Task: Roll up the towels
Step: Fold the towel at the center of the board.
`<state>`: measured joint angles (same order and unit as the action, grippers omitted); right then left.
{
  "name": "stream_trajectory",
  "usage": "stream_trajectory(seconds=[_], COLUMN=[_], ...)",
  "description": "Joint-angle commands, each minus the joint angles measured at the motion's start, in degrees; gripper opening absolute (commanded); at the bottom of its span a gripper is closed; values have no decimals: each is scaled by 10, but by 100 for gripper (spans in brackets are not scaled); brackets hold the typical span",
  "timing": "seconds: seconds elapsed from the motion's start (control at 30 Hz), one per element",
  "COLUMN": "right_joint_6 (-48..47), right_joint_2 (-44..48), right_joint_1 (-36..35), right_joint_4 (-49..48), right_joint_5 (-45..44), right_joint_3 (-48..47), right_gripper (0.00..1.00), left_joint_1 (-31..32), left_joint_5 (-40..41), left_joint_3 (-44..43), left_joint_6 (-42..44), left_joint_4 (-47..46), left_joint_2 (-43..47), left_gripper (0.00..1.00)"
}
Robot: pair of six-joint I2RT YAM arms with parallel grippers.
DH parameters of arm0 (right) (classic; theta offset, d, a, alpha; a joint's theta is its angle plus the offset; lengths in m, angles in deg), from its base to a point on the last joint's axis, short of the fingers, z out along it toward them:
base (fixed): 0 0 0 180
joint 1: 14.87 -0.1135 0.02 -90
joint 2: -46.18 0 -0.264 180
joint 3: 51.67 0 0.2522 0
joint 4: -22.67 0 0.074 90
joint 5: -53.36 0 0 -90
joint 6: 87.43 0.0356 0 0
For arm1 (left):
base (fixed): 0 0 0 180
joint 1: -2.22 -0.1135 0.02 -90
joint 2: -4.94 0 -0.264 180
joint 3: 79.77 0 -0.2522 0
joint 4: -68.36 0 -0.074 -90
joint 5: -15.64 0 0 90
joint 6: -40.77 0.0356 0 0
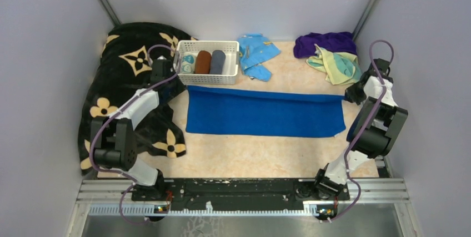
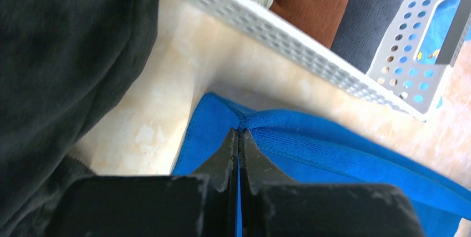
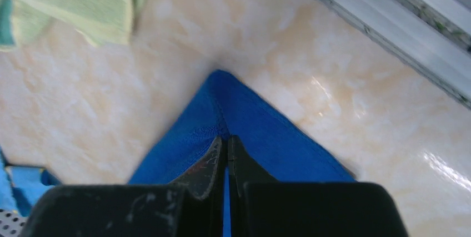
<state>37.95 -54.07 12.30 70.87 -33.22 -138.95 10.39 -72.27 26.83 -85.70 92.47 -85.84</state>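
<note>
The royal blue towel (image 1: 264, 114) lies spread flat as a long strip across the middle of the table. My left gripper (image 1: 185, 88) is shut on its far left corner, pinching the blue towel (image 2: 333, 154) between closed fingers. My right gripper (image 1: 345, 97) is shut on its far right corner, with the blue towel (image 3: 261, 126) pinched and peaked up. The pale yellow towel with teal markings (image 1: 336, 65) lies crumpled at the back right, also in the right wrist view (image 3: 83, 4). The dark purple towel (image 1: 325, 43) is bunched behind it.
A white perforated basket (image 1: 208, 77) at the back holds three rolled cloths, and its wall (image 2: 261, 29) is just beyond my left gripper. A black blanket with tan flowers (image 1: 122, 98) covers the left side. A light blue cloth (image 1: 256, 54) lies beside the basket.
</note>
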Motion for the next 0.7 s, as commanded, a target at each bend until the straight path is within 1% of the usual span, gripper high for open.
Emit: stream_trajectory(seconds=[0.0,0.07,0.23,0.47,0.57,0.67], right_joint_6=[-14,-14,-14,-4,4,12], right_joint_2=[83,111,168,211,236,240], right_joint_1=[6,6,6,8,8,8], right_joint_4=[24,28,53,78,72,66], right_joint_5=[-50,-64,-107,-181,-202,-216], right_joint_3=[47,79,123,178,206,221], right_gripper=[0,0,0,0,0,0], left_joint_1=[-7,-7,-7,-7,-7,-7], left_joint_5=[-11,-13,-22,-22,-17,-35], left_joint_3=[43,65,119,198,216,230], left_joint_6=[-6,-5,-19,-22,-20,-25], left_joint_4=[12,22,49,76,85,83], left_joint_2=[52,71,117,188,205,208], left_gripper=[0,0,0,0,0,0])
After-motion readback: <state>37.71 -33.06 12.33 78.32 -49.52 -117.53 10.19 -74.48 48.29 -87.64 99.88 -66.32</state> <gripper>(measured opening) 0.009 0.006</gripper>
